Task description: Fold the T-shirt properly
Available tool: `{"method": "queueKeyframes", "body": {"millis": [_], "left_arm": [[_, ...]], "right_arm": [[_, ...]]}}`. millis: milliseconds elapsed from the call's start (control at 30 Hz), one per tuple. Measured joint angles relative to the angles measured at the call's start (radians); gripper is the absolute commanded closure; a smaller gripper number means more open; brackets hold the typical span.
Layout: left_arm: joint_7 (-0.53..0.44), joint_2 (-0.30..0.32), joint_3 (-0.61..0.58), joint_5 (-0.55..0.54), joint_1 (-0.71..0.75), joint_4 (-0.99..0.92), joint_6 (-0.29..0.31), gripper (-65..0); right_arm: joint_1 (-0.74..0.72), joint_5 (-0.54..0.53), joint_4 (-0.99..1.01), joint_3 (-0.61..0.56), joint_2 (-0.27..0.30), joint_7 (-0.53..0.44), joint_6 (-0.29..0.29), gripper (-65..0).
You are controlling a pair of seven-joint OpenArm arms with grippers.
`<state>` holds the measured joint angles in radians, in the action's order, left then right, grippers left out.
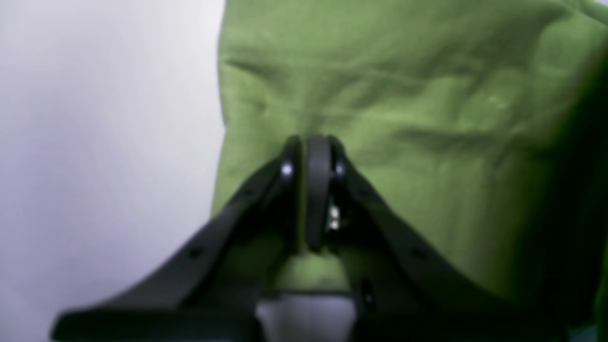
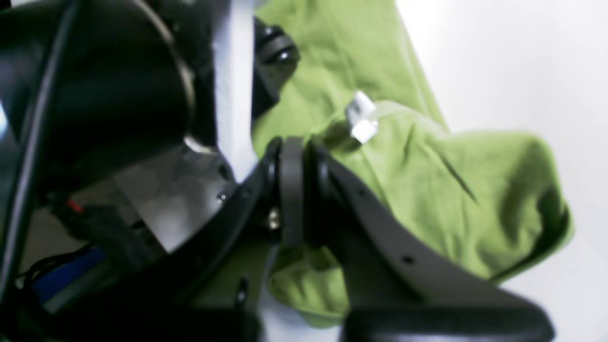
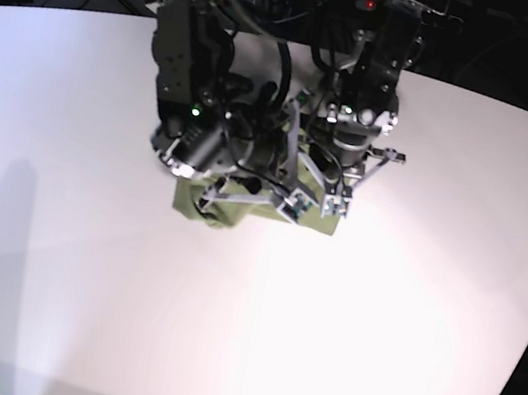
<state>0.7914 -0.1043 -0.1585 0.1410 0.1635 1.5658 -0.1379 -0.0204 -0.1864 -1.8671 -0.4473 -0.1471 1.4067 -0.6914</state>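
The olive-green T-shirt (image 3: 224, 213) lies bunched on the white table at mid-back, under both arms. In the left wrist view the T-shirt (image 1: 427, 118) fills the right side, and its creases run toward my left gripper (image 1: 313, 141), whose jaws are pressed together on the cloth. In the right wrist view my right gripper (image 2: 292, 145) is shut with its tips at a fold of the T-shirt (image 2: 475, 190), just left of the small white label (image 2: 362, 118). The two grippers sit close together over the shirt.
The white table (image 3: 369, 357) stretches wide around the shirt. Dark equipment and cables (image 3: 493, 43) stand beyond its far edge. The other arm's black housing (image 2: 95, 95) crowds the left of the right wrist view.
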Motion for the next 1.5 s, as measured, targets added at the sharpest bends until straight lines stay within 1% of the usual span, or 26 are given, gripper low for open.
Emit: {"method": "queueKeyframes", "body": {"millis": [233, 467, 633, 767, 833, 900, 933, 967, 1033, 1133, 1233, 1267, 1300, 1367, 1500], "left_arm": [[0.000, -0.001, 0.000, -0.003, 0.000, 0.000, 0.000, -2.2], [-0.008, 0.000, 0.001, -0.016, 0.000, -0.001, 0.003, -2.2], [-0.014, 0.005, 0.006, -0.043, 0.007, 0.013, 0.003, -2.2], [0.071, 0.007, 0.007, -0.077, 0.052, 0.112, 0.015, -2.2], [0.095, 0.025, 0.005, -0.080, 0.082, 0.180, 0.015, -2.2], [0.095, 0.039, 0.008, -0.071, 0.083, 0.262, 0.007, -2.2], [0.106, 0.039, 0.010, -0.039, 0.075, 0.305, 0.016, -2.2], [0.140, 0.040, 0.010, -0.038, 0.070, 0.336, 0.025, -2.2], [0.191, 0.038, 0.013, -0.056, 0.084, 0.392, 0.022, -2.2], [0.241, 0.037, 0.041, -0.065, 0.091, 0.441, 0.037, -2.2], [0.233, 0.032, 0.084, -0.068, 0.088, 0.439, 0.029, -2.2], [0.199, 0.033, 0.102, -0.076, 0.088, 0.437, 0.017, -2.2], [0.193, 0.037, 0.113, -0.072, 0.089, 0.437, 0.021, -2.2], [0.193, 0.054, 0.113, -0.082, 0.102, 0.431, 0.026, -2.2], [0.200, 0.060, 0.118, -0.076, 0.110, 0.428, 0.018, -2.2]], "right_arm": [[-0.006, 0.000, 0.000, -0.006, 0.005, -0.002, 0.000, -0.6], [-0.056, 0.004, 0.000, -0.089, 0.002, 0.001, 0.000, -0.4], [-0.057, 0.004, 0.000, -0.101, 0.003, 0.001, 0.000, -0.4], [-0.057, -0.005, 0.000, -0.102, 0.003, 0.000, 0.000, -0.4], [-0.057, -0.011, 0.000, -0.103, 0.010, -0.004, 0.000, -0.4], [-0.056, -0.010, 0.000, -0.102, 0.018, -0.001, 0.000, -0.4], [-0.056, 0.000, 0.000, -0.100, 0.018, -0.007, 0.000, -0.4], [-0.063, -0.001, -0.006, -0.099, 0.018, -0.012, 0.001, -0.4], [-0.071, -0.006, -0.010, -0.098, 0.017, -0.011, 0.001, -0.4], [-0.064, 0.004, -0.009, -0.098, 0.020, -0.011, 0.001, -0.4], [-0.062, -0.002, -0.008, -0.098, 0.019, -0.009, 0.000, -0.4], [-0.061, -0.005, -0.005, -0.098, 0.020, -0.007, 0.000, -0.4], [-0.059, -0.008, -0.003, -0.099, 0.020, -0.011, 0.000, -0.4], [-0.056, -0.007, -0.003, -0.103, 0.020, -0.007, 0.000, -0.4], [-0.056, -0.007, -0.003, -0.102, 0.020, -0.008, 0.000, -0.4]]}}
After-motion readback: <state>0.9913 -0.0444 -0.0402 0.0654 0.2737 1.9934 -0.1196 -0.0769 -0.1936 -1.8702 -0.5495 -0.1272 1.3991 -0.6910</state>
